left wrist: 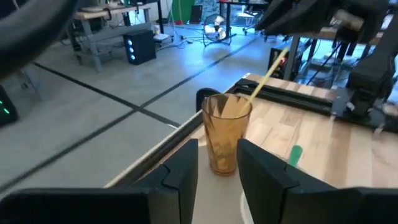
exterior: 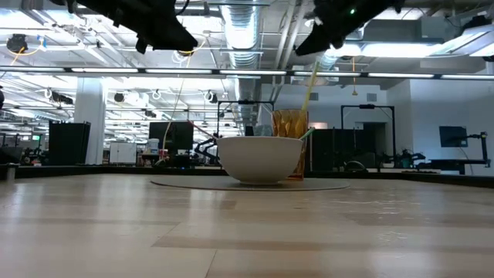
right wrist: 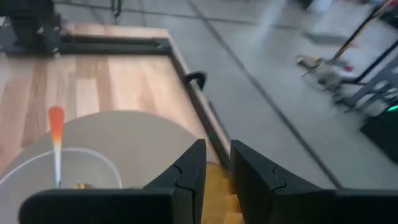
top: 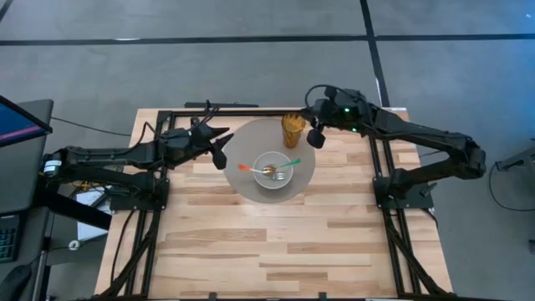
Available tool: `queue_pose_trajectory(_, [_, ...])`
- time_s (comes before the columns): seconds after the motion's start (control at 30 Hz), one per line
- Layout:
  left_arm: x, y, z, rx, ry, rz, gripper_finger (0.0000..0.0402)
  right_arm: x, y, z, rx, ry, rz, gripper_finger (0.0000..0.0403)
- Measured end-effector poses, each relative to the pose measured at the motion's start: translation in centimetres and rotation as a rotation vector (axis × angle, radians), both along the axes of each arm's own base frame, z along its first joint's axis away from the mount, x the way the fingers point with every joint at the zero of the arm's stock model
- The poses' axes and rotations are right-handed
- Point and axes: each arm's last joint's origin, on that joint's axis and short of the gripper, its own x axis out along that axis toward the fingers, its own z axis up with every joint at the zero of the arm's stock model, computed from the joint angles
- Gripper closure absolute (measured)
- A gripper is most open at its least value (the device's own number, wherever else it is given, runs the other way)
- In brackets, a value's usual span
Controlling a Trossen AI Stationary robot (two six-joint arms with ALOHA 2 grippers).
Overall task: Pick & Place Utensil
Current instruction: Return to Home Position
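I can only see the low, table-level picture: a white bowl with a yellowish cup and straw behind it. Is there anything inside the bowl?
Observer: Yes. From above, the white bowl holds a green-handled utensil and an orange-handled utensil, handles pointing opposite ways.
Visitor: What is the flat thing under it?
Observer: A round gray placemat; the yellow cup stands on it too, near its far edge.
Visitor: And the dark shapes at the top?
Observer: Those are the robot's arms. The left gripper and right gripper hang high over the mat's opposite edges, both slightly open and holding nothing.
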Motion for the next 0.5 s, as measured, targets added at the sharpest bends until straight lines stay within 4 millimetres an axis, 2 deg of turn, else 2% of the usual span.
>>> queue_pose_trajectory(0.13, [-0.6, 0.0, 0.5, 0.071, 0.015, 0.029, 0.0289, -2.1, 1.2, 2.2, -0.082, -0.062, -0.048, 0.0336])
queue_pose_trajectory(0.33, [-3.3, -0.2, 2.5, 0.115, -0.063, 0.061, 0.0289, -7.6, 3.5, 6.1, -0.155, -0.225, -0.057, 0.0336])
queue_pose_trajectory(0.4, [-4.7, -0.4, 3.0, 0.120, -0.073, 0.061, 0.0289, -9.3, 4.2, 6.5, -0.142, -0.268, -0.065, 0.0336])
queue_pose_trajectory(0.5, [-6.6, -0.6, 3.3, 0.121, -0.067, 0.062, 0.0289, -11.1, 4.9, 5.0, -0.096, -0.290, -0.080, 0.0336])
